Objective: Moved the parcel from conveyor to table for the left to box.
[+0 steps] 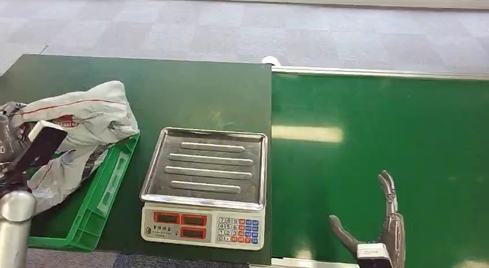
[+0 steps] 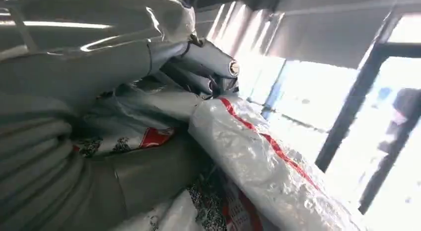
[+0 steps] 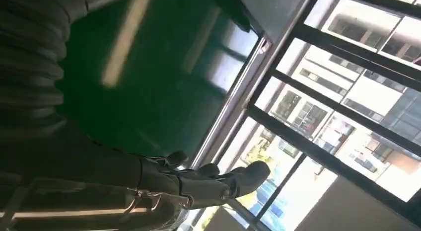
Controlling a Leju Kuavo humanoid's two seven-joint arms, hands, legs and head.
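Note:
The parcel (image 1: 81, 127), a crumpled grey plastic bag with a red stripe, hangs over the green box (image 1: 106, 190) at the table's left end. My left hand (image 2: 198, 67) grips it: in the left wrist view the fingers lie over the bag (image 2: 258, 156) and the thumb sits under it. In the head view the bag hides most of that hand, and the left arm (image 1: 14, 216) rises at the lower left. My right hand (image 1: 380, 222) hovers open over the green conveyor belt (image 1: 403, 135) at the lower right, fingers spread (image 3: 198, 181), holding nothing.
A weighing scale (image 1: 204, 184) with a steel pan stands on the dark green table (image 1: 173, 89) between the box and the belt. The belt's metal rail (image 1: 380, 73) runs along the far side. Grey carpet lies beyond.

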